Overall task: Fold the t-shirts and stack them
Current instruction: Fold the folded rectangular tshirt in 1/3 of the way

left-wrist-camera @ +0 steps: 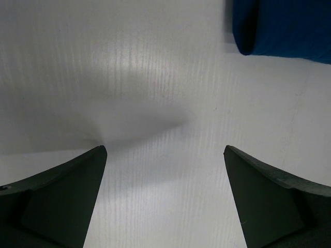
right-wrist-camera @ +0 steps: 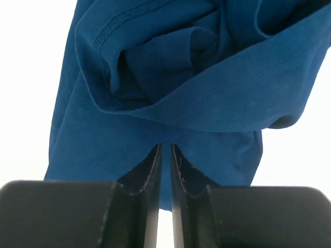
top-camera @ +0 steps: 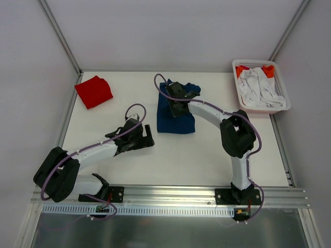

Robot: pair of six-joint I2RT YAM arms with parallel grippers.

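The blue shirt (top-camera: pixel 176 123) lies near the middle of the surface (top-camera: pixel 207 155), partly folded into a rough rectangle whose long axis runs from the far edge toward the arm bases. Its far end is bunched and not flat. The right pincer (right-wrist-camera: pixel 165 150) sits directly over the shirt. Its fingers are almost together above the blue cloth, with none of it between them, and loose folds are gathered just beyond the tips. Judged from the right wrist view, this is an empty closure, not a grip on the shirt. The left pincer (left-wrist-camera: pixel 165 150) is spread wide, holds nothing and hovers over bare surface. The near left corner of the blue shirt lies just ahead and to its right, apart from both fingers. The red shirt (top-camera: pixel 93 91) rests folded at the far left corner, well apart from the blue shirt and on the left arm's side. The basket (top-camera: pixel 236 82) stands at the far right. The next fold probably runs along the long axis, so the far end should travel toward the near edge. The stacking step is not yet done.
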